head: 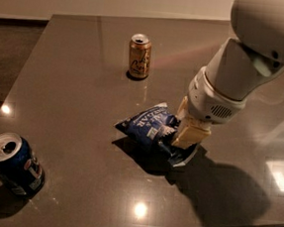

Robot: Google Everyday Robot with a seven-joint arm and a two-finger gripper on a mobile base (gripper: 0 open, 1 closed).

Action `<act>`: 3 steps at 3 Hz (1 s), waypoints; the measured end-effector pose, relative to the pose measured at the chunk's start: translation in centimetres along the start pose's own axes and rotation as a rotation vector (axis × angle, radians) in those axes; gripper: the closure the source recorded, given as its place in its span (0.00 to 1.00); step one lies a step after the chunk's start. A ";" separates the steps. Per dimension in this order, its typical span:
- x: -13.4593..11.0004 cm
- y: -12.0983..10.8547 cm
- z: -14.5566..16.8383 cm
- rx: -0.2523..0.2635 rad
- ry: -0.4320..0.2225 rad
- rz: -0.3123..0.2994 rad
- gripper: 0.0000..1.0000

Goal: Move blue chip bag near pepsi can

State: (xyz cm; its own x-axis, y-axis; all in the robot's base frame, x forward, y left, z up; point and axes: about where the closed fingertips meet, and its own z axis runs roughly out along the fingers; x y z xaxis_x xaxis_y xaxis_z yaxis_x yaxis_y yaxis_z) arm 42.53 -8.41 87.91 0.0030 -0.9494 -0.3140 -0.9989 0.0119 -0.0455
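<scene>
While the gripper (185, 136) is clamping the blue chip bag (146, 126), the pepsi can (13, 166) is sitting well apart at the near left

Its tan fingers (192, 131) are hanging below the white arm (240, 69) and pressing together on the bag's right end, near the middle of the dark glossy table (75, 80); the bag's left end is pointing toward the table's left side and is casting a shadow just beneath itself. The pepsi can is standing near the front-left corner, its silver top facing up. A gold-tan can (139, 56) with cursive script is standing upright farther back, beyond the bag
</scene>
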 end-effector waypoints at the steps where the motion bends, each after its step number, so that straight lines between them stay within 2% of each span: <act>1: -3.8 1.1 -0.1 -0.004 -0.034 -0.090 1.00; 3: -7.8 3.8 2.0 -0.024 -0.063 -0.262 1.00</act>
State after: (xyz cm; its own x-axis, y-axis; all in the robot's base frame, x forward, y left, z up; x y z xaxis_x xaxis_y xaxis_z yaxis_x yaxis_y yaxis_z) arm 38.79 -0.37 88.24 0.2638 -0.8976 -0.3531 -0.9645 -0.2400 -0.1105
